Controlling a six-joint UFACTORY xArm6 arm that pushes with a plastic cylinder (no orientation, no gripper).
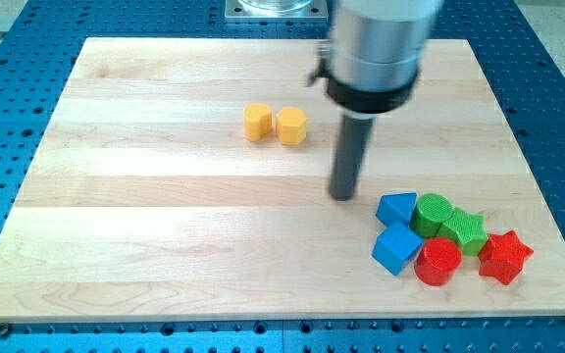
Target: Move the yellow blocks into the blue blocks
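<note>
Two yellow blocks sit side by side at the upper middle of the board: a yellow block with a notched top point(257, 122) on the left and a yellow hexagon point(291, 126) just to its right, with a narrow gap between them. A blue triangle point(396, 208) and a blue cube point(396, 248) lie at the lower right, the triangle above the cube. My tip point(343, 196) rests on the board to the right of and below the yellow hexagon, and to the upper left of the blue triangle, touching neither.
Packed against the blue blocks on their right are a green cylinder point(432, 211), a green star-like block point(464, 231), a red cylinder point(437, 262) and a red star point(504, 257). The wooden board point(165, 245) lies on a blue perforated table.
</note>
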